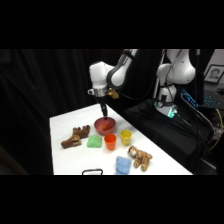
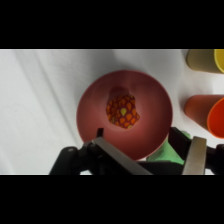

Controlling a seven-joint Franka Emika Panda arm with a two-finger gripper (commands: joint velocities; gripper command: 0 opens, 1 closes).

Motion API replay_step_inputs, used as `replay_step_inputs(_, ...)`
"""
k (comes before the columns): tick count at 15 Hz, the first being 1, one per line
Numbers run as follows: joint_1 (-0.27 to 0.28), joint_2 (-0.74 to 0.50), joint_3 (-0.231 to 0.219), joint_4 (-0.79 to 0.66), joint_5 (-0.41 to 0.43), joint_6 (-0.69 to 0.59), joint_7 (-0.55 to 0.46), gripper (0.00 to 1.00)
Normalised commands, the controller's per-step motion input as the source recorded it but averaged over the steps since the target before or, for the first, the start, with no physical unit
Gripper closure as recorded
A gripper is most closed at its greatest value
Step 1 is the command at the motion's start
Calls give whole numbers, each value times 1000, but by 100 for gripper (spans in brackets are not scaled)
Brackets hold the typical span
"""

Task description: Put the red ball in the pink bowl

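Ball (image 2: 123, 111), one, lay in the middle of the single bowl (image 2: 92, 102), directly below the gripper (image 2: 150, 160), whose two fingers stood spread apart and held nothing. Two cups, orange (image 2: 202, 111) and yellow (image 2: 204, 59), stood beside the bowl.

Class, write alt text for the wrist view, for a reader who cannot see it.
The red ball sits inside the pink bowl, seen from directly above on the white table. The gripper hangs over the bowl's near rim, fingers apart and empty. An orange cup and a yellow cup stand at the right edge.
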Motion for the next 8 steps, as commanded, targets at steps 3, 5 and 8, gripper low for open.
replay_step_inputs(3,25,-420,-40,110,-166,-507,124,0)
replay_step_inputs(5,22,-311,-45,197,-195,-445,180,0)
replay_step_inputs(8,20,-212,-31,225,-210,-378,163,0)
